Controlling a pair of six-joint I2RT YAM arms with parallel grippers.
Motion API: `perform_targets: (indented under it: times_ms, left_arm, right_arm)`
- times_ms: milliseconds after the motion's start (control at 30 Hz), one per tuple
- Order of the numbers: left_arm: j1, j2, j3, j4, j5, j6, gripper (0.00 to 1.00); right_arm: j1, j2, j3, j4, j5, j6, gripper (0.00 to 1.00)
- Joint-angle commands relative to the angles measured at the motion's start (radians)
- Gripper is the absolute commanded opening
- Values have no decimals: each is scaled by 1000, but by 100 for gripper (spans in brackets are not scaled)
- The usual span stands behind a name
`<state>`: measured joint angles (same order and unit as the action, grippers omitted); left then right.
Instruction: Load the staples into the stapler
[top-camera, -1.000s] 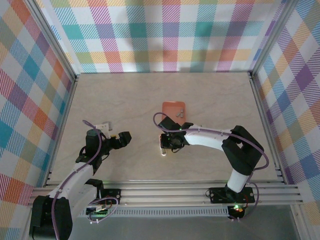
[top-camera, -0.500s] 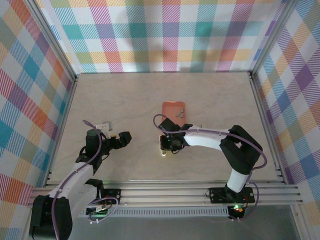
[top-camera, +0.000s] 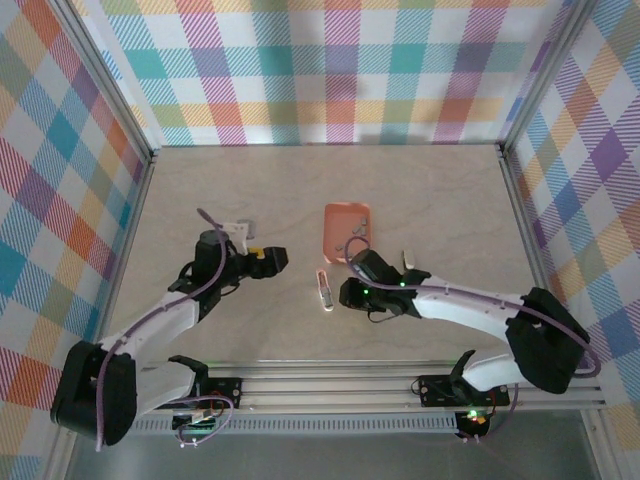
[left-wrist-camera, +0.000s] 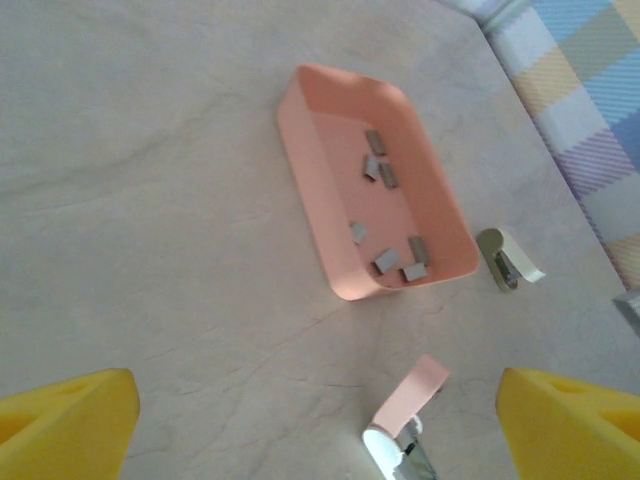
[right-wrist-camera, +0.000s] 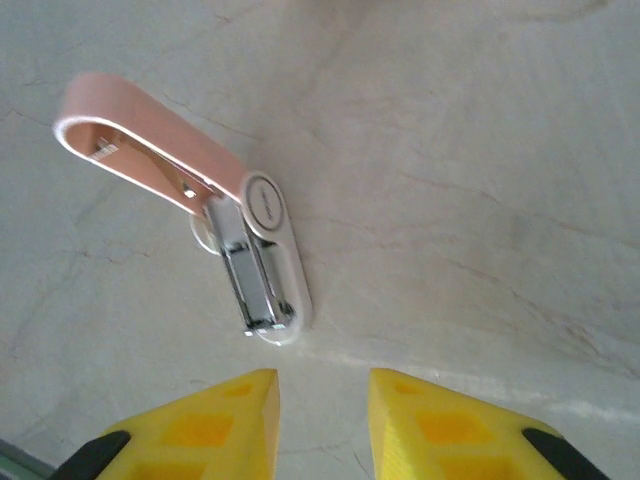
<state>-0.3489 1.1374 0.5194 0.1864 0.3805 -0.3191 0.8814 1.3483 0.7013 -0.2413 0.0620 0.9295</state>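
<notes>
None of the staples appears to be loaded yet. About seven short grey strips lie loose inside the salmon tray, some towards its far end and some bunched at the near end.

The stapler lies on the table, near the tray's near end but apart from it. It is already opened. The pink lid is swung back and away from the white body, and the bright metal channel faces up. From the right wrist view the channel looks bare, though its far end under the hinge is hard to make out.

The right pincer hovers just beside the stapler's white end. Its yellow fingers are drawn nearly together with a narrow gap between them, and they grasp nothing. The left pincer is released and spread wide. It is empty and looks across the table towards the tray and the stapler. A small olive-and-white object sits just beside the tray's near corner, and I cannot tell what it is.

By my judgement the opening step is done. What is left is to pick one strip out of the tray, seat it in the channel and fold the lid shut.
</notes>
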Motion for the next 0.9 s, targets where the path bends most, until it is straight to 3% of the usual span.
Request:
perform_targets:
  times_ms: [0,267,533,600,667,867]
  left_arm:
    - [-55,65,51,6,-2,26,91]
    - [-150,286,188,12,33,11,84]
    - [-178,419,252,29,104,-22,77]
    - [-182,437,253,49,119,-25,70]
    - [-186,455,256,72,134,-29,66]
    - [-201,538,312,74,190,-35,64]
  right_arm:
    - [-10,-25,-64,123,-75,76,29]
    - [-10,-9,-153,294,-139,157,29]
    - [-9,111,-148,440,-223,200,27]
    - [-9,137,-148,471,-231,211,27]
    - [-10,155,-146,477,-233,219,27]
    - [-9,178,-139,462,-228,219,26]
